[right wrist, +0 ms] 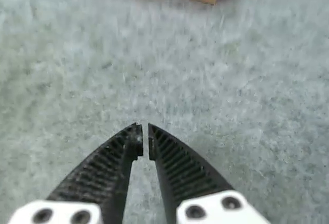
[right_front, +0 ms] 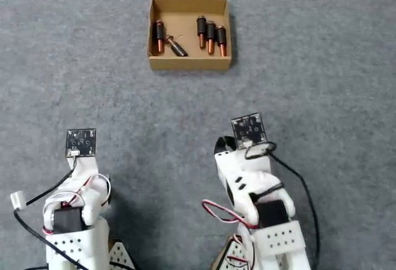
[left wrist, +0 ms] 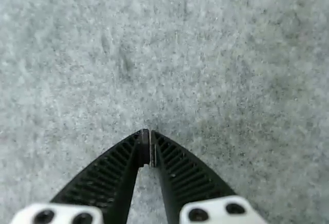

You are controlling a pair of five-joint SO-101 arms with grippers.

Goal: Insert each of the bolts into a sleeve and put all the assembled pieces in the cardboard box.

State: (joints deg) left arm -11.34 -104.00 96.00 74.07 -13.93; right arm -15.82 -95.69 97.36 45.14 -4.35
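Grey felt table (right_front: 334, 65); high view: five assembled pieces (right_front: 211, 36) in cardboard box (right_front: 189, 64); left gripper (left wrist: 149, 144), right gripper (right wrist: 143, 134) closed.

table cover (right_front: 322, 65) looks like grey felt, matt and fuzzy with a slightly rough nap; cardboard box (right_front: 189, 63) is plain brown card, dull finish; the bolts (right_front: 211, 47) are coppery metal with a bit of shine, sleeves (right_front: 202, 25) are black and mostly matt; left gripper (left wrist: 149, 147) and right gripper (right wrist: 143, 143) have black ribbed plastic fingers, matt; arm shells (right_front: 247, 180) are smooth white plastic
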